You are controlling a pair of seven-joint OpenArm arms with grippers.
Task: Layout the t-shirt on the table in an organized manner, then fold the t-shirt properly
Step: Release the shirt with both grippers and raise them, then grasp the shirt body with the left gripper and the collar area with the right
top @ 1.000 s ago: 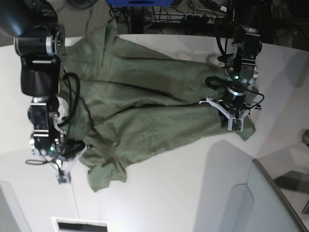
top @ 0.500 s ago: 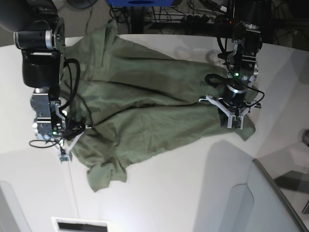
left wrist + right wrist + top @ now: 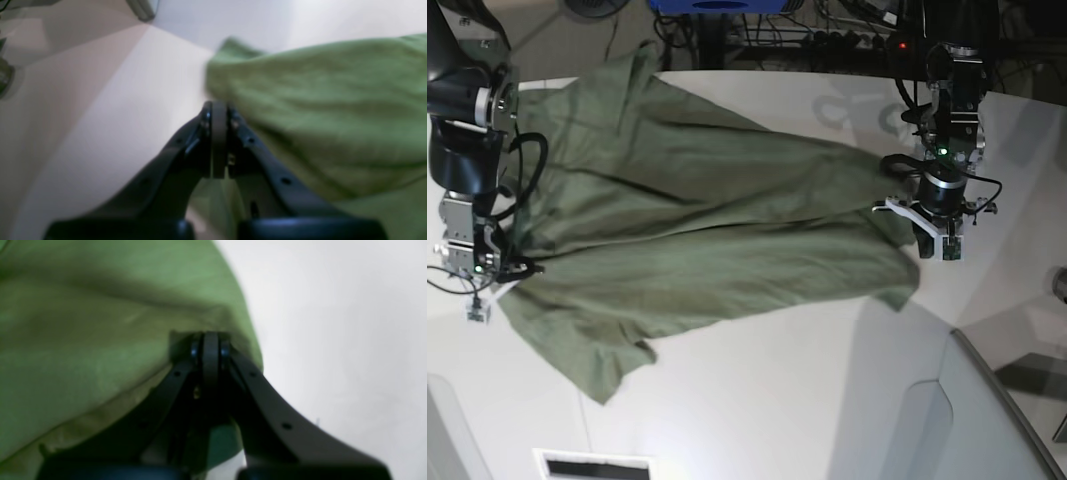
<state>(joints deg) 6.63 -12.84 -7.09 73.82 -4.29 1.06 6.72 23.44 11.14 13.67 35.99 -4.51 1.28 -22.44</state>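
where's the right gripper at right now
In the base view the right gripper sits at the far left of the table, shut on the left edge of the t-shirt, opposite the left gripper at the cloth's right edge.

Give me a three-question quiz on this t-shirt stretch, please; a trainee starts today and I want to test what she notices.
1. True or false: the t-shirt lies neatly folded on the table.
2. Which jaws are shut on the shirt? A: only those of the left gripper. B: only those of the right gripper. C: both.
3. In the base view, what sits at the lower right corner of the table?

Key
1. False: it is spread wide and wrinkled between the two arms, unfolded.
2. C: each wrist view shows closed jaws at a cloth edge.
3. A grey translucent panel.
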